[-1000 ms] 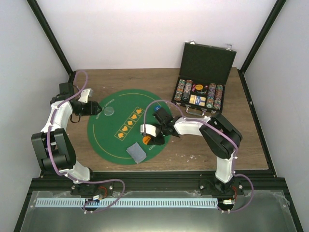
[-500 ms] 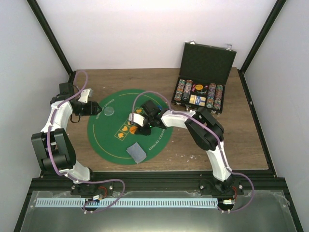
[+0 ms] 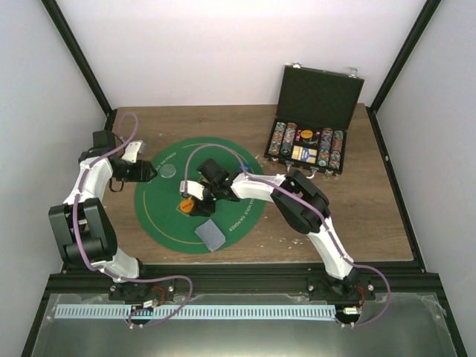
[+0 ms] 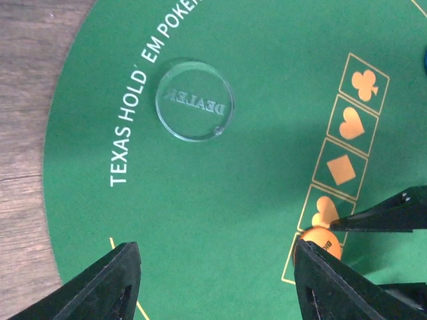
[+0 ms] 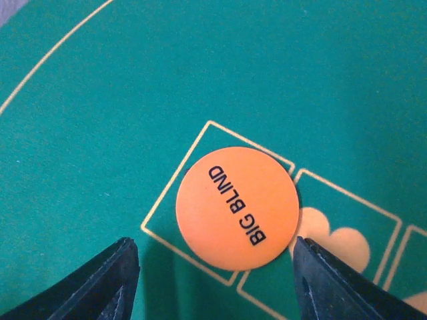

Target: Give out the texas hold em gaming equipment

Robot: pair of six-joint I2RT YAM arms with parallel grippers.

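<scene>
1. While the right gripper (image 5: 212, 245) hangs over the green mat (image 3: 160, 216) with jaws apart, gripping nothing, the orange disc (image 5: 237, 208) lies flat on the mat's end printed box; you look done placing it.
2. Next, likely: lift clear without nudging it, then fetch chips (image 3: 306, 145) from the case (image 3: 320, 93) beyond the mat.
3. Right wrist alone reads BIG BLIND; left wrist alone shows the left gripper (image 4: 215, 267) open, empty, near the mat's dealer button (image 4: 194, 101).

Orange disc (image 5: 237, 208) reads BIG BLIND, clear disc (image 4: 194, 101) DEALER, mat (image 4: 220, 193) TEXAS HOLD'EM.
</scene>
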